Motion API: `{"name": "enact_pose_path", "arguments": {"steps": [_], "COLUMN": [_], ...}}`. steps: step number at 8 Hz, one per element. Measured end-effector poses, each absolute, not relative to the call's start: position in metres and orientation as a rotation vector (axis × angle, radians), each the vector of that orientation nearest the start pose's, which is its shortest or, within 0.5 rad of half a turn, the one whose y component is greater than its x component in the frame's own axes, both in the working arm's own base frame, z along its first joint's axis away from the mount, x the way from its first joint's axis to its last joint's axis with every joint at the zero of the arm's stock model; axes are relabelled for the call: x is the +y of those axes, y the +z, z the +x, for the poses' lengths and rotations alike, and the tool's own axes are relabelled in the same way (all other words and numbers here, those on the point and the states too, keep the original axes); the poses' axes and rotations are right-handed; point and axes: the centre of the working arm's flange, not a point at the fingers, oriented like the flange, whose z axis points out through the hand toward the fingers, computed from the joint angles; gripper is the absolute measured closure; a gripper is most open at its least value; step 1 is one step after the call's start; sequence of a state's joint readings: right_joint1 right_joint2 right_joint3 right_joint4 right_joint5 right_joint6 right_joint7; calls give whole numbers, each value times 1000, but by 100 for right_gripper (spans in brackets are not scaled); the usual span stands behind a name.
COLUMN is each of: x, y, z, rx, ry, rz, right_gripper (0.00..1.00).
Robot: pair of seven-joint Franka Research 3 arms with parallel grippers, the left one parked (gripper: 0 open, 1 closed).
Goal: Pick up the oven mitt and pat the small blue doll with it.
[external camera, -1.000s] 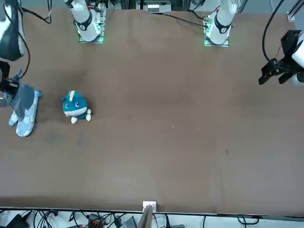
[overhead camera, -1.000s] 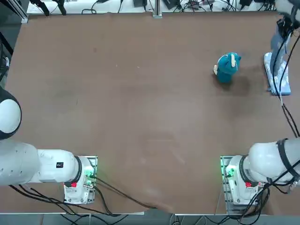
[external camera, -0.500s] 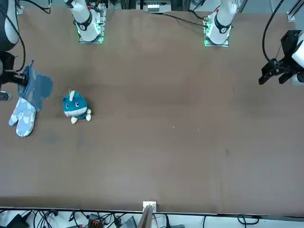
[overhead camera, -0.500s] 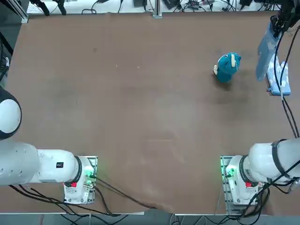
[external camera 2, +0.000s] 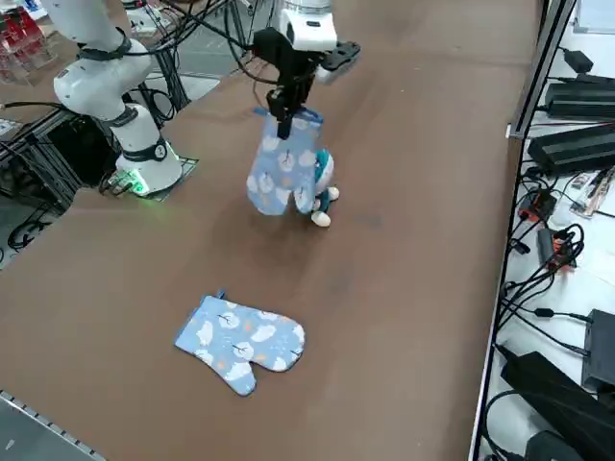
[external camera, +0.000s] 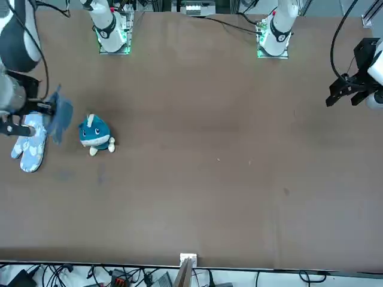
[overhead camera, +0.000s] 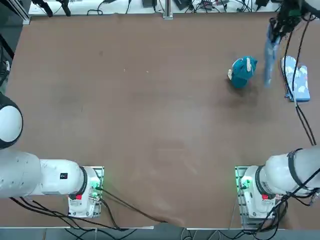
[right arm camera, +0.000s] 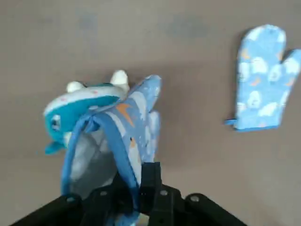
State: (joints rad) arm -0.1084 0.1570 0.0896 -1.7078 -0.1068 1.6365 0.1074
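Doll (overhead camera: 243,71): teal plush, on the table (overhead camera: 150,110) toward 2 o'clock in the top view, lying on its side with its whitish feet toward the table's middle.

Mitt (external camera 2: 282,168): blue patterned, hanging by its cuff, clear of the table, just beside the doll at the doll's 3 o'clock in the top view. In the right side view it hides most of the doll; whether cloth touches plush cannot be told.

Right gripper (external camera 2: 282,113): above the doll's outer side, fingers pinched narrow on the mitt's cuff edge, as the wrist view shows.

Second mitt (overhead camera: 296,77): same pattern, flat on the table at 3 o'clock of the doll, near the right edge, untouched.

Risks, judged:
- The hold is on a thin hem only; a brisk pat could pull the cloth free.
- The mitt dangles limp, so a sideways swing may brush past or knock the light doll away instead of patting it.
- Coming down too low could press the fingers onto the doll.

Change from half a second ago: the held mitt has travelled from over the spare mitt to beside the doll. Doll and spare mitt unmoved.
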Motion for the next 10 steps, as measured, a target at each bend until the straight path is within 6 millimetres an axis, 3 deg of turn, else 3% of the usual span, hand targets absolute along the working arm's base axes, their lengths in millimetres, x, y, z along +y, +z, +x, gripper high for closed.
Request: {"name": "enact_pose_path", "arguments": {"steps": [2, 4, 7, 10], "x": [-26, -49, -61, -61], "y": [476, 481, 483, 461], "z": [610, 625, 620, 610], "rx": [234, 277, 310, 357], "ry": [256, 179, 250, 477], "rz": [-3198, -3235, -3284, -3264], "right_gripper": [95, 95, 95, 95]}}
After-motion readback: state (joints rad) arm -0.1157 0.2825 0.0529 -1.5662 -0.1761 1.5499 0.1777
